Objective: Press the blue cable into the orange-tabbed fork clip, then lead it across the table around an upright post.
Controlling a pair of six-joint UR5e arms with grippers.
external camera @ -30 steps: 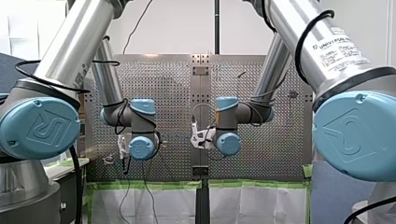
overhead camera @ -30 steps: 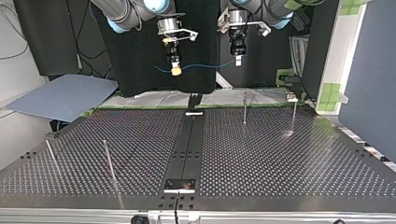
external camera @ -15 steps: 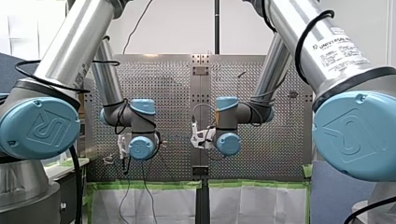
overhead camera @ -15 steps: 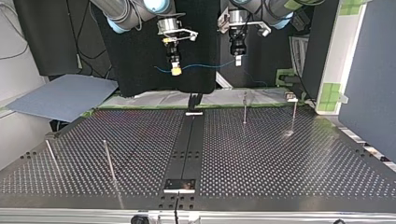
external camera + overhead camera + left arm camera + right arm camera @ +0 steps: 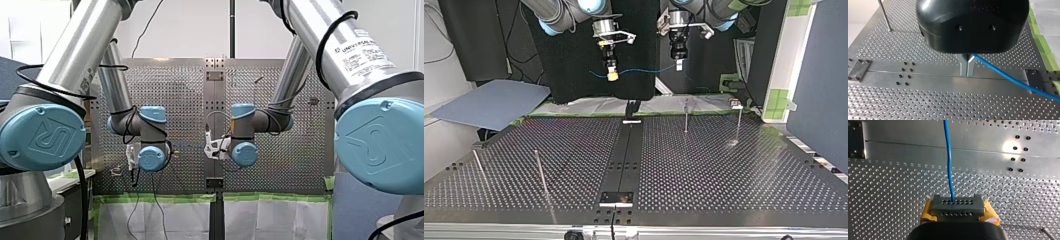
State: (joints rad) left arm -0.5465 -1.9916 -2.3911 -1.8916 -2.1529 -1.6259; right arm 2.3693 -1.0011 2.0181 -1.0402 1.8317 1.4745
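Top view shows nothing has moved. My left gripper (image 5: 678, 64) and my right gripper (image 5: 612, 75) both stay pinched on the blue cable (image 5: 641, 70). It hangs between them, high over the table's (image 5: 724, 170) far edge. I think the clip step has not started.

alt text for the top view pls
A blue cable is stretched in the air between my right tool, with yellow pads, at the view's left and my left tool at its right, both reaching down from the top edge. Below lies a perforated table with four thin upright posts.
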